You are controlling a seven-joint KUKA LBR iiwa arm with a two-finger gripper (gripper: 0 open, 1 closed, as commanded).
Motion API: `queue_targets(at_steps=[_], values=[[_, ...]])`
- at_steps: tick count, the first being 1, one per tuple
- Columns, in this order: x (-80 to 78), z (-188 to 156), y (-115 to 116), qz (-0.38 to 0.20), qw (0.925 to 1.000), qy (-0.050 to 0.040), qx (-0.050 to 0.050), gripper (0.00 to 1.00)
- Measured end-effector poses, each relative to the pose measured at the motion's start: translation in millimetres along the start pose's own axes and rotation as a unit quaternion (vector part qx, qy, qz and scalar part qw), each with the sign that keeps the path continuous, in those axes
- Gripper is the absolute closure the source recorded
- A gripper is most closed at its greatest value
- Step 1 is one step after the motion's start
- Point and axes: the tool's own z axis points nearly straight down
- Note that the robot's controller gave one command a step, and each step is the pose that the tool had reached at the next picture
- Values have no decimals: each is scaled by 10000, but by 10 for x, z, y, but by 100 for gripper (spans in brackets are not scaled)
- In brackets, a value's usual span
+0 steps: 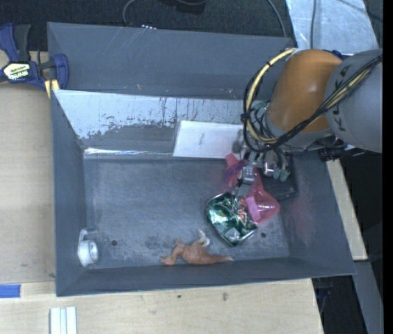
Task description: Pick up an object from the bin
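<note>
1. The claw [249,178] hangs low at the right side of the bin [67,186], directly over a pink crumpled piece [261,204] that lies touching a green foil wrapper [229,220]. I cannot tell whether the claw is open or closed, because its tip is lost among the pink folds.
2. These 2 things lie pressed together, so a grasp may catch both. It may also pinch only a loose fold of the pink piece, which could slide out on the lift.
3. The wrapper looks light and slick — a nudge from the claw would likely push it aside, perhaps toward the tan toy [196,255] near the front wall, rather than seat it.
4. The bin's right wall slopes up close beside the claw, so a sideways correction there risks scraping it.
5. The small roll [87,248] in the left front corner lies well apart — I judge it at no risk.
</note>
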Motion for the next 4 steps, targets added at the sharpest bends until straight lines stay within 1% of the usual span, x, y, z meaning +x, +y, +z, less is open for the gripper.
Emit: queue_targets(at_steps=[1,2,3,4], values=[[-149,399,-66,777,9970,7,-8,100],[-149,399,-66,777,9970,7,-8,100],[-140,405,-3,645,9979,6,18,100],[-67,-961,100,722,9974,-8,-10,100]])
